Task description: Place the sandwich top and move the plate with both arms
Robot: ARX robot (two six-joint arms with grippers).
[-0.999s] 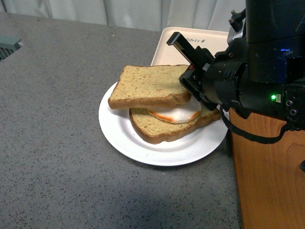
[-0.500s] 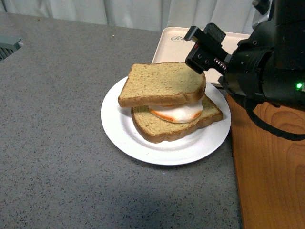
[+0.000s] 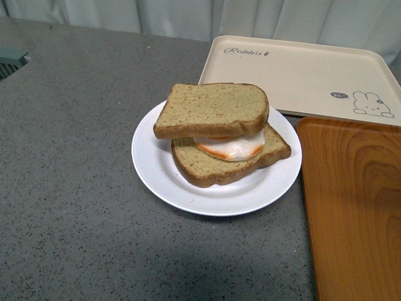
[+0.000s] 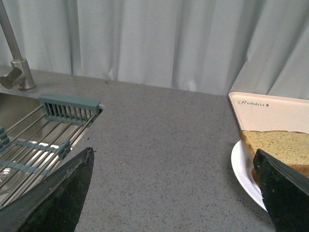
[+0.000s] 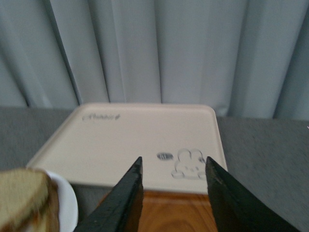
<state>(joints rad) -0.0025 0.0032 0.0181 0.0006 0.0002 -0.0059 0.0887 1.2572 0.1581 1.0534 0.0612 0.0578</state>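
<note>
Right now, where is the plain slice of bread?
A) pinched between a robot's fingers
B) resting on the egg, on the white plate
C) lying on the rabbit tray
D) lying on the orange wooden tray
B: the sandwich top lies flat over the fried egg and the lower slice, all stacked on the plate, with nothing gripping it.

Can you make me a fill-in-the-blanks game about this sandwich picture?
1. Counting the sandwich top, the plate holds ____ slices of bread.
2. The beige tray has a little ____ drawn on it.
3. The right gripper is not shut but ____.

Missing words: two, rabbit, open.
</note>
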